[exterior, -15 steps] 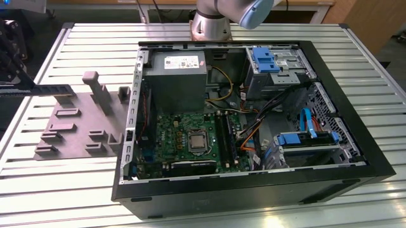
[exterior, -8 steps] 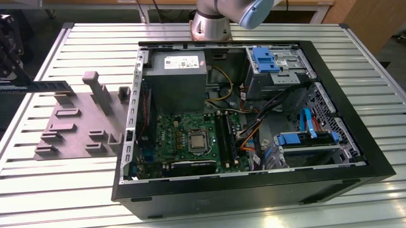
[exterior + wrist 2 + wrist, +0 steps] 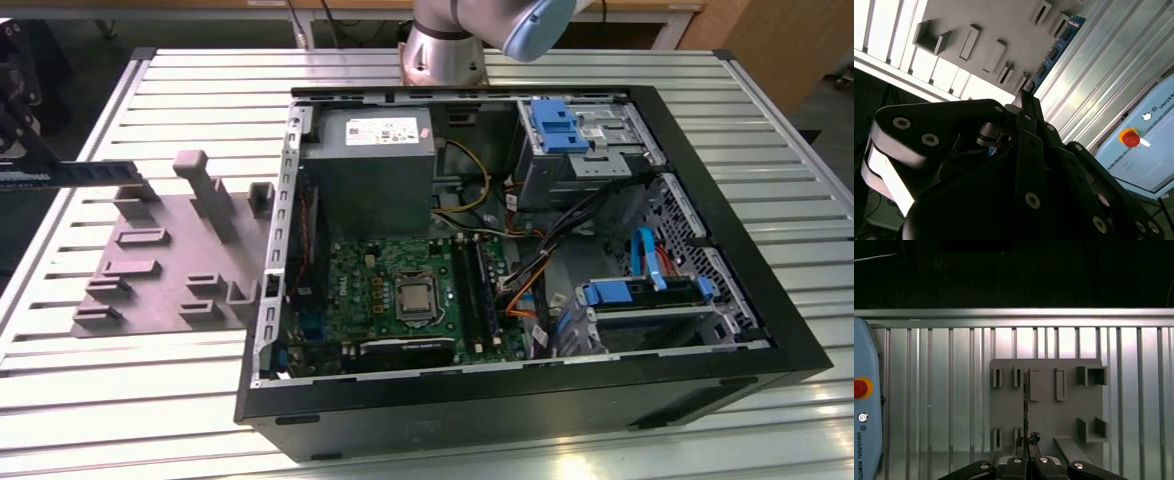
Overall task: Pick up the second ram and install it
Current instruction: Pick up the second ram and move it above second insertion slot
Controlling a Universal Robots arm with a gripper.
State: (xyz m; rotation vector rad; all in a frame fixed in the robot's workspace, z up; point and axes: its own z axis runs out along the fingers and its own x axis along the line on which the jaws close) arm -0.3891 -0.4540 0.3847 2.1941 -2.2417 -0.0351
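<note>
**Second ram lifted, slots not yet reached**

My gripper (image 3: 54, 175) had its jaws clamped on the middle of the second ram (image 3: 100, 172). I held it level over the far end of the grey tray (image 3: 174, 255), well apart from the open computer case (image 3: 534, 400). The pickup looked done; seating it in the motherboard slots (image 3: 474, 290) remained. The exterior view showed case and slots. The first wrist view caught the stick edge-on, the second wrist view its chips.

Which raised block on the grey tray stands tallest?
The narrow grey post on the grey moulded tray: it rises well above the low flat blocks. The dark memory stick in the jaws ends beside it in the exterior view.
</note>
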